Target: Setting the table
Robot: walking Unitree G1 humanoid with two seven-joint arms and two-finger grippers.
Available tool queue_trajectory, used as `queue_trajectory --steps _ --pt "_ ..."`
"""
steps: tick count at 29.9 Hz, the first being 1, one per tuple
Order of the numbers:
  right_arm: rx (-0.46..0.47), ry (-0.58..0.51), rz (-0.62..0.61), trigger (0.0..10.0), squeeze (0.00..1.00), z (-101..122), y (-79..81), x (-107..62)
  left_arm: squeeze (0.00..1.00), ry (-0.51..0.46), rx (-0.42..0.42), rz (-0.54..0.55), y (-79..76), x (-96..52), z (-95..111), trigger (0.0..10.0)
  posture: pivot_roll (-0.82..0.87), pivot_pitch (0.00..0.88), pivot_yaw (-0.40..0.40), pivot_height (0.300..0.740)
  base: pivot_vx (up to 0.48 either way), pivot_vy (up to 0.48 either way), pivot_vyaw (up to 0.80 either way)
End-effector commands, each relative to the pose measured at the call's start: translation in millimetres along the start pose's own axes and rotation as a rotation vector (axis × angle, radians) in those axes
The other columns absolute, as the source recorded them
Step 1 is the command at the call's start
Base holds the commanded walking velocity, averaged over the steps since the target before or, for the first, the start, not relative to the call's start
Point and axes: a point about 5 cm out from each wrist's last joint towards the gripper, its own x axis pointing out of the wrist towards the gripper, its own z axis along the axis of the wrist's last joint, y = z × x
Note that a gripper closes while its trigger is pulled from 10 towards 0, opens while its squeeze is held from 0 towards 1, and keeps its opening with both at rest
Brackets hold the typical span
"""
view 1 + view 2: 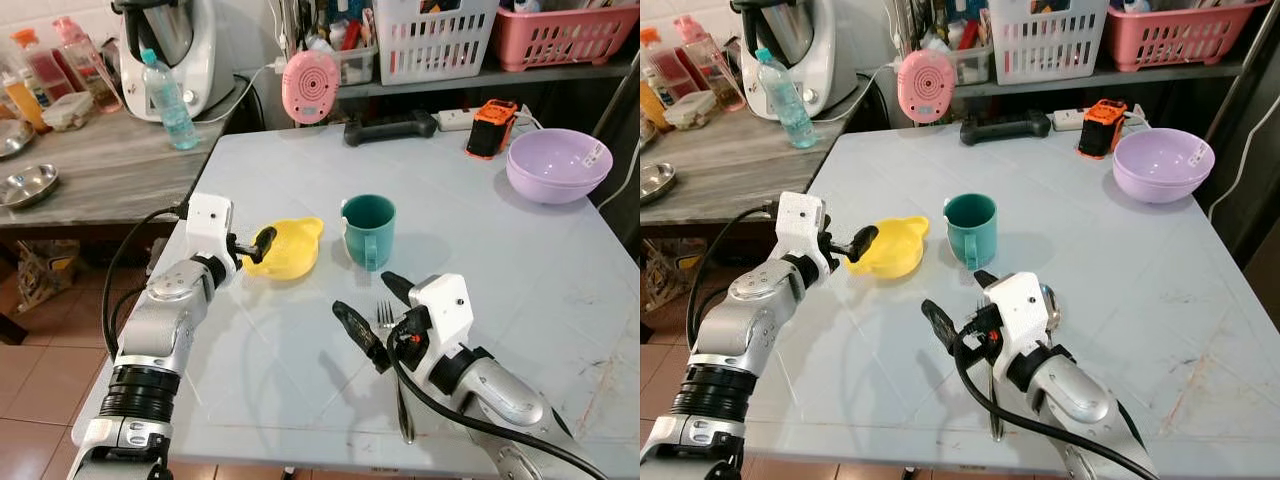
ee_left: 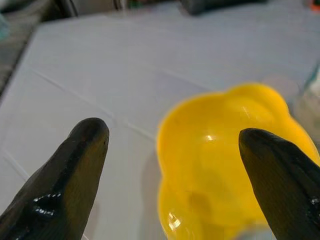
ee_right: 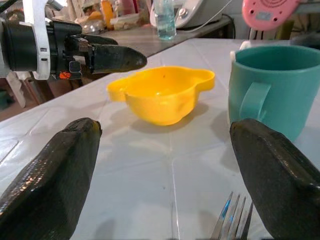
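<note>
On the pale grey desk (image 1: 480, 240) sits a small yellow plastic bowl with eared handles (image 1: 287, 247), just beside a teal plastic mug (image 1: 369, 229) (its handle turned toward the robot); the left gripper (image 1: 262, 243) is at the bowl's near-left rim, jaws spread wide with one finger over the bowl and nothing held. The right gripper (image 1: 370, 310) hovers low over the desk, jaws wide open too — a silver metal fork (image 1: 396, 372) lies flat between and beneath its fingers, tines pointing toward the mug; two stacked lilac plastic bowls (image 1: 558, 165) sit at the far right corner, well apart.
</note>
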Motion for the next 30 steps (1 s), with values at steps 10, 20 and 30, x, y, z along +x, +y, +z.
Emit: queue_trajectory --steps 10,20,30 --pt "-0.026 0.011 0.041 10.0 0.96 -0.3 9.5 2.9 0.05 0.13 0.047 -0.048 3.2 5.8 -5.4 10.0 -0.07 0.039 0.17 0.74 0.0 0.0 0.0" --pt "-0.022 0.013 0.043 10.0 0.96 -3.5 10.5 5.5 0.0 0.164 0.009 -0.018 10.8 11.7 -7.3 10.0 -0.07 0.033 0.171 0.74 0.0 0.0 0.0" --pt "-0.022 0.014 0.033 10.0 0.96 -6.0 9.5 4.7 0.0 0.221 -0.089 -0.055 10.5 14.8 -9.9 3.4 -0.08 0.028 0.179 0.74 0.0 0.0 0.0"
